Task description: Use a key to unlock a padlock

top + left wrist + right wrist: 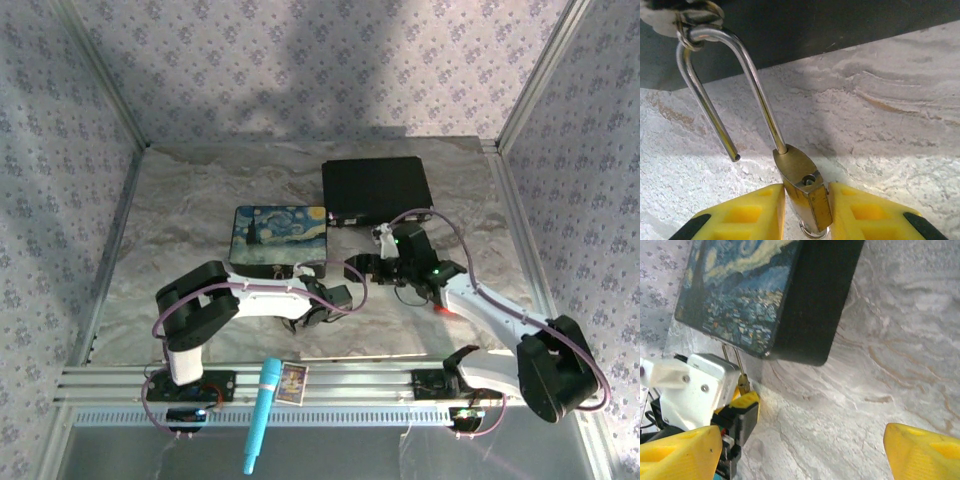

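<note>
Marble tabletop (890, 125); wrist view: padlock (802, 182) shackle (757, 85) open, left gripper (806, 215) pinching body.

Nothing written can be read anywhere: no words, numbers or brand marks. The small card (292, 382) leaning on the rail (380, 378) at the near edge of the counter has some kind of print on it, but it is too small and blurred to make out. The lid of the box (279, 232) bears a starry-night painting with no legible lettering. The brass body of the padlock (797, 167), seen close up from the left wrist, shows plain metal faces with no readable stamp.
</note>
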